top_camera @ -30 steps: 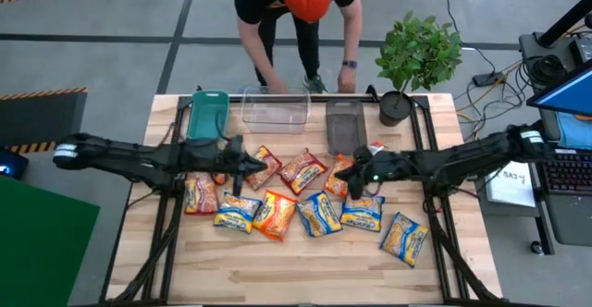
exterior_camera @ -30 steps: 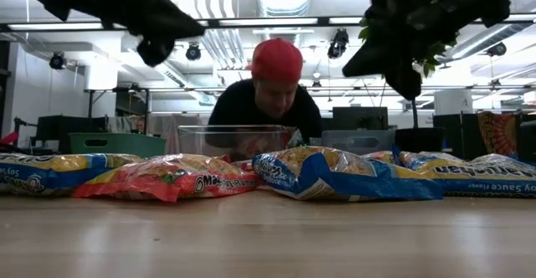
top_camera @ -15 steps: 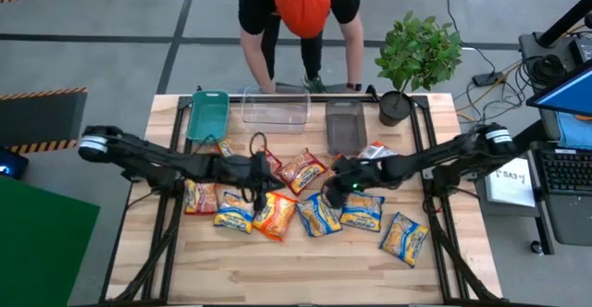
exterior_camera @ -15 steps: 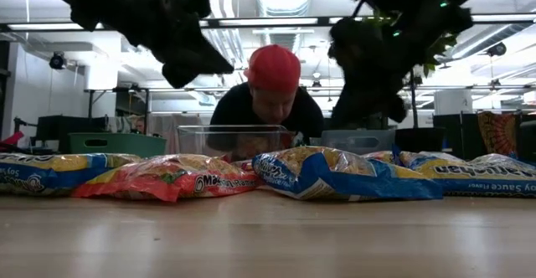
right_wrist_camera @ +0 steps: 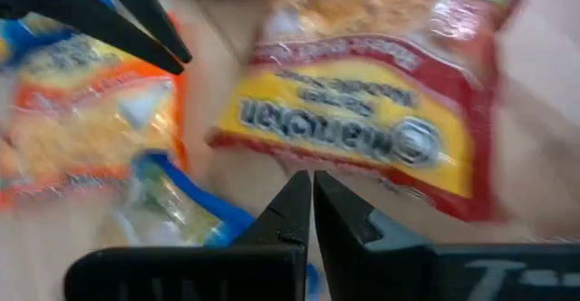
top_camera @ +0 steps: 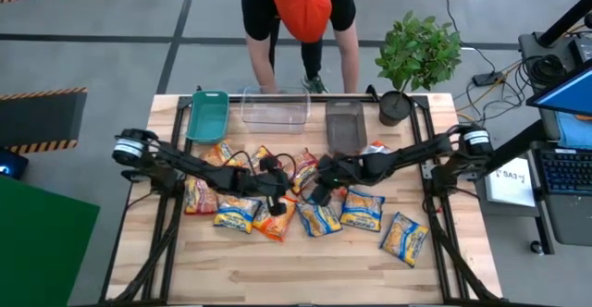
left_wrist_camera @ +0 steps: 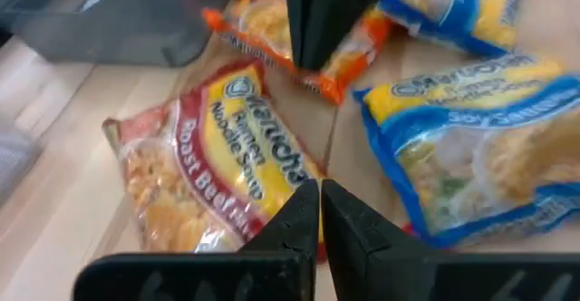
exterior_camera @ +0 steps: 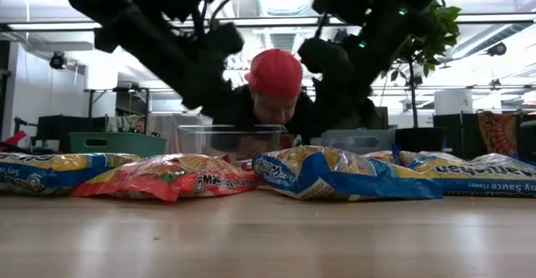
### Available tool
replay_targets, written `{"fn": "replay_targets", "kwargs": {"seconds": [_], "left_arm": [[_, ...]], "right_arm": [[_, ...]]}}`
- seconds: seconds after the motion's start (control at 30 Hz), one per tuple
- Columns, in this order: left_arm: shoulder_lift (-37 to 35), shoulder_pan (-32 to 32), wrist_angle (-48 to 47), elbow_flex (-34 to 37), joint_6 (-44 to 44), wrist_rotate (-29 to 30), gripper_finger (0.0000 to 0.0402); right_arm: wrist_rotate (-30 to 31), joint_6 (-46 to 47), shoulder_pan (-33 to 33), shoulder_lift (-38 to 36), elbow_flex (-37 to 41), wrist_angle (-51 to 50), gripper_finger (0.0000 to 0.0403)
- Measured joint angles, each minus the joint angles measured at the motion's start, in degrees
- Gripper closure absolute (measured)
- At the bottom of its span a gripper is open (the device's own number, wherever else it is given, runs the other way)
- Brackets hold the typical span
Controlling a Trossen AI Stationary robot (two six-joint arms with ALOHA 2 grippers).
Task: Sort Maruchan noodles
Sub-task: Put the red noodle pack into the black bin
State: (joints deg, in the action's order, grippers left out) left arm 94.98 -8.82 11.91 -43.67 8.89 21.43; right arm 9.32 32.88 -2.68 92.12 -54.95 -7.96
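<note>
Several Maruchan noodle packets, blue-and-yellow, orange and red, lie flat in a loose cluster on the wooden table [top_camera: 305,270]. A red roast-beef packet [left_wrist_camera: 208,165] lies at the cluster's middle [top_camera: 303,169], with an orange one [top_camera: 276,216] and a blue one [top_camera: 319,219] nearer the front. My left gripper [top_camera: 277,203] is shut, hovering over the cluster from the left [left_wrist_camera: 319,197]. My right gripper [top_camera: 320,193] is shut too, coming from the right, over the red packet's edge [right_wrist_camera: 311,192]. The low view shows both grippers above the packets [exterior_camera: 167,177].
A teal bin [top_camera: 207,115], a clear bin [top_camera: 275,108] and a grey bin [top_camera: 345,125] stand in a row along the far edge. A person [top_camera: 301,6] leans over behind them. A potted plant [top_camera: 416,57] stands at the far right corner.
Both arms have reached in toward the middle of the table and come down over the packets, the left going right, the right going left. Their shut fingertips now stand close to each other. No packet has moved.
</note>
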Motion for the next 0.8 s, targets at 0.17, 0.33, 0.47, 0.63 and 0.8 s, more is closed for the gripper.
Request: {"fn": "replay_targets", "kwargs": {"seconds": [0.17, 0.33, 0.47, 0.63, 0.8], "left_arm": [[3.9, 0.2, 0.5, -0.5, -0.9, 1.0, 0.0402], [7.0, 0.3, 3.1, -0.8, -1.2, 1.6, 0.0402], [7.5, 0.3, 4.2, 0.4, -1.4, 1.2, 0.0402], [5.3, 0.3, 7.9, 3.9, -2.4, 0.0, 0.0402], [1.1, 0.6, 10.8, 8.0, -2.4, 0.0, 0.0402]], "right_arm": [[1.3, -3.3, 1.2, 0.7, -3.4, -0.6, 0.0394], [2.0, -6.8, 2.0, 0.7, -4.6, -2.5, 0.0394], [2.2, -10.3, 2.0, -0.2, -2.9, 1.0, 0.0394], [2.3, -14.8, 1.9, -2.1, 1.1, 4.6, 0.0394], [2.5, -16.2, 1.9, -3.5, 3.3, 8.6, 0.0394]]}}
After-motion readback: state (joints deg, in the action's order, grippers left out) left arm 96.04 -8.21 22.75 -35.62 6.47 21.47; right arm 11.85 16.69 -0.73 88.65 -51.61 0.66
